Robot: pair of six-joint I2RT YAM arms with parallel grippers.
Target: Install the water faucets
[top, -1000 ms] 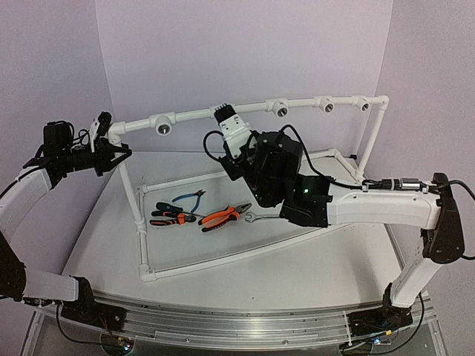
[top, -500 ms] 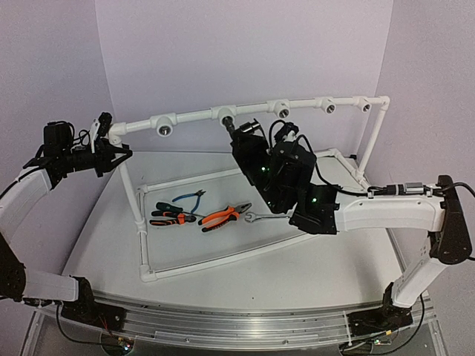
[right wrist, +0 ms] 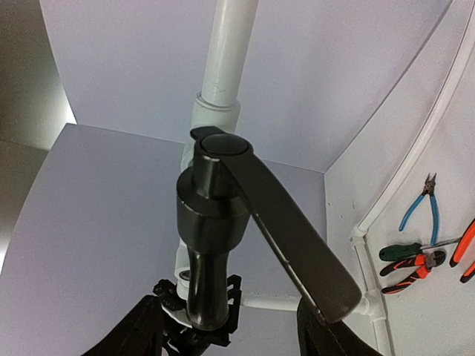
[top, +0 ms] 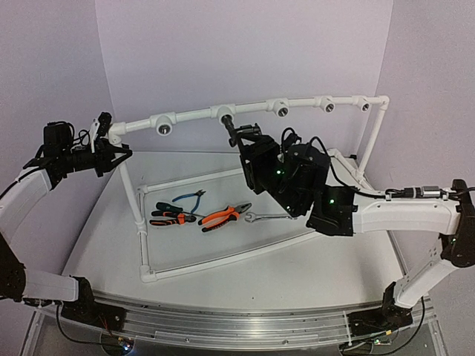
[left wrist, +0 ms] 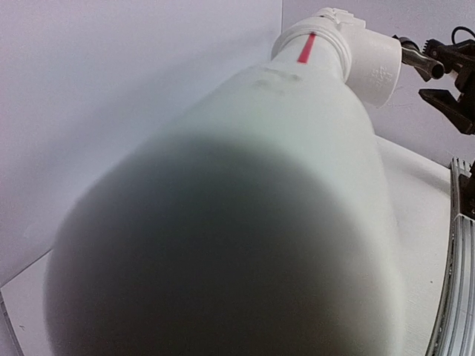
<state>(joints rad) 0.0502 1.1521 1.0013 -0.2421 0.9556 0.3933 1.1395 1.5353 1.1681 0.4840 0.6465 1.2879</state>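
Dark grey metal faucet, seated in a fitting on the top rail of the white pipe frame.
In the right wrist view it is seen close, its lever slanted down to the right, with the right claw spread wide on either side of it. Only the top view shows the left claw clamped on the frame's left corner. The left wrist view is filled by blurred pipe.

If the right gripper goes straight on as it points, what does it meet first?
The dark faucet, directly ahead of the right gripper; the white pipe fitting sits behind it, depth unclear.
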